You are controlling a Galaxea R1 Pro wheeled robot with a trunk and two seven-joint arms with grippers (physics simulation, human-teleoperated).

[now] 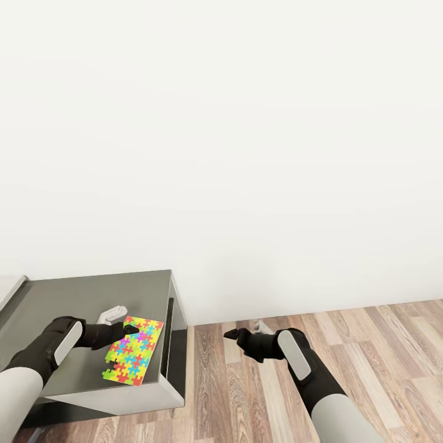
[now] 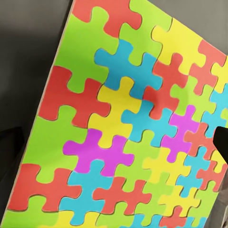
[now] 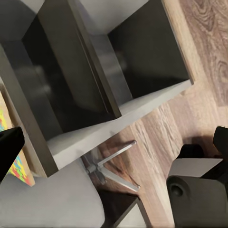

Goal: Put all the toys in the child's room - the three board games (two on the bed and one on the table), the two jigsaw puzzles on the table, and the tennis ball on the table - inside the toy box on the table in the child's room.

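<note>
One jigsaw puzzle (image 1: 135, 351) lies flat on the lower dark grey section of the table (image 1: 74, 295), close to that section's right edge. My left gripper (image 1: 120, 324) is at the puzzle's far left corner, right over it. In the left wrist view the puzzle (image 2: 123, 123) is seen face-on and very close. One black fingertip (image 2: 221, 141) shows far out to the side, so the jaws look open. My right gripper (image 1: 234, 335) hangs open over the wood floor to the right of the table, holding nothing. In the right wrist view its fingers are wide apart, and a strip of the puzzle (image 3: 21, 168) shows.
A plain white wall stands behind the table. Wood-plank floor (image 1: 369, 344) stretches to the right. The light grey desk top (image 1: 9, 289) shows at the far left. Under the table are open dark compartments (image 3: 142, 47), and a grey chair seat (image 3: 47, 199) on metal legs (image 3: 114, 161).
</note>
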